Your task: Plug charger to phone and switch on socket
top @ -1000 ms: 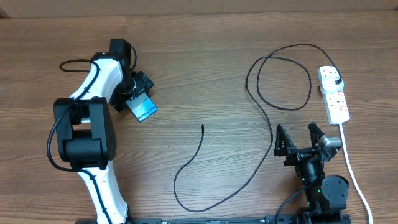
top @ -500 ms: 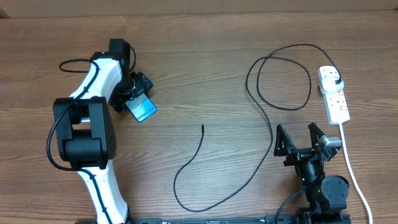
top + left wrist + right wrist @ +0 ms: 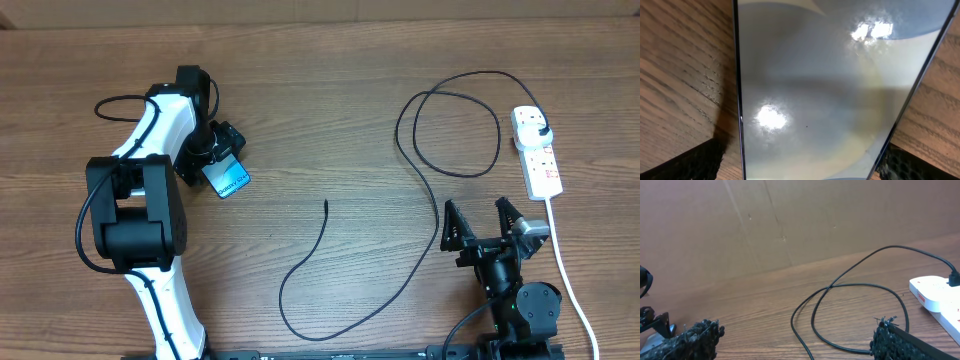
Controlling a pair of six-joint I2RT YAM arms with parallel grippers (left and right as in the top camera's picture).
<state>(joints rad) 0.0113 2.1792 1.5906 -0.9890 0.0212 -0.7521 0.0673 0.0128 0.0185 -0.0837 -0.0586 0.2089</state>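
Note:
The phone (image 3: 231, 179), with a light blue screen, lies on the wooden table at the left. My left gripper (image 3: 213, 150) is right over its far end. In the left wrist view the phone (image 3: 825, 95) fills the frame, and the fingers (image 3: 695, 162) stand wide apart on either side of it, with a thin strip of wood showing at the left finger. The charger cable (image 3: 400, 290) loops across the table from its free tip (image 3: 326, 203) to its plug head (image 3: 541, 128) in the white socket strip (image 3: 538, 152). My right gripper (image 3: 487, 228) is open and empty near the front edge.
The strip's thick white cord (image 3: 572, 285) runs down the right side past my right arm. The right wrist view shows the cable loops (image 3: 840, 305), the end of the strip (image 3: 935, 292) and a brown cardboard wall (image 3: 790, 220) behind the table.
My left gripper has shifted slightly toward me over the phone, and the phone has turned a little with it. The right arm and the cable have not moved.

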